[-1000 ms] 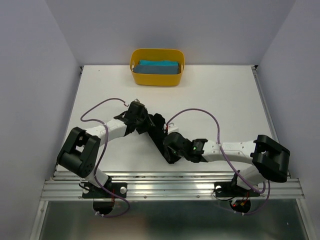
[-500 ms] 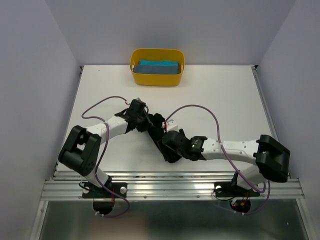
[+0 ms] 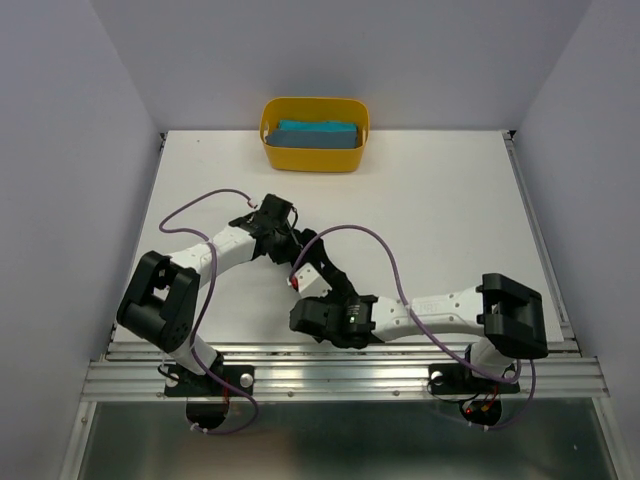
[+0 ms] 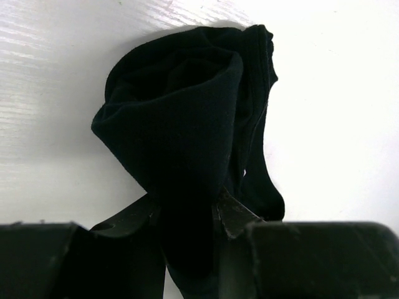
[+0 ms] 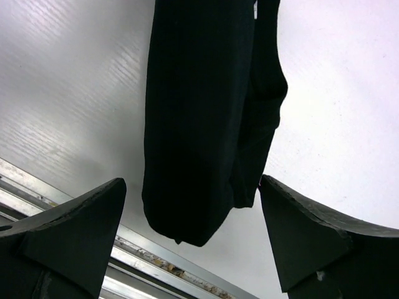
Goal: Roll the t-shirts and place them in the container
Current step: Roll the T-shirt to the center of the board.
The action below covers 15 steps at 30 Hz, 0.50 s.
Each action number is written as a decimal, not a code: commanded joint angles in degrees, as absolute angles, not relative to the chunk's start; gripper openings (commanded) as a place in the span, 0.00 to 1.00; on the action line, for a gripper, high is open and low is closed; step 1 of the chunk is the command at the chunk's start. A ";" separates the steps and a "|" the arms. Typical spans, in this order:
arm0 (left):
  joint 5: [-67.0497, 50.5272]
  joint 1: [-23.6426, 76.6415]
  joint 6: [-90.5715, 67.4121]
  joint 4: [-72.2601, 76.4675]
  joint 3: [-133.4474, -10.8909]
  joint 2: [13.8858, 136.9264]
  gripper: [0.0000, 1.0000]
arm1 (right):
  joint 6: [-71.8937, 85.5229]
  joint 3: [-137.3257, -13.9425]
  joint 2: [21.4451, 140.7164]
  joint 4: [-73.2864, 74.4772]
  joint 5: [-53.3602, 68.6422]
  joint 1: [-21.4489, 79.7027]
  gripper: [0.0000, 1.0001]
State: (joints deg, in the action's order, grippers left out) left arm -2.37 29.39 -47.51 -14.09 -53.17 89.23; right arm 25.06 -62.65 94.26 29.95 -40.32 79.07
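Finishing soft black cloth tee roll (image 4: 181,112): L gripper (image 4: 187,212) clamps its 11-o'clock end, R gripper (image 5: 193,205) gapes at 5; nxt prob. R grabs, tightens.

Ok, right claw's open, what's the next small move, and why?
Probably close the right claw on the black tee: its jaws stand wide either side of the rolled end, gripping nothing, while the left claw pinches the other end.

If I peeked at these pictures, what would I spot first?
A black t-shirt, rolled into a long bundle, lies in the middle of the white table. The left gripper pinches its far end, while the right gripper stands open at its near end. At the table's far edge sits a yellow tub with a teal t-shirt inside.
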 commanded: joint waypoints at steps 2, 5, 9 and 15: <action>-1.67 29.36 -48.16 -15.64 -55.46 88.24 0.00 | 24.26 -64.86 96.06 28.92 -42.72 79.72 0.91; -1.67 29.35 -48.08 -15.64 -55.37 88.07 0.00 | 24.43 -63.90 97.03 26.90 -42.54 79.72 0.79; -1.76 29.27 -47.90 -15.65 -55.46 87.98 0.00 | 24.96 -62.67 96.77 23.92 -40.70 79.72 0.48; -1.93 29.36 -47.72 -15.47 -55.55 86.84 0.00 | 28.29 -60.03 95.80 21.45 -37.01 78.67 0.18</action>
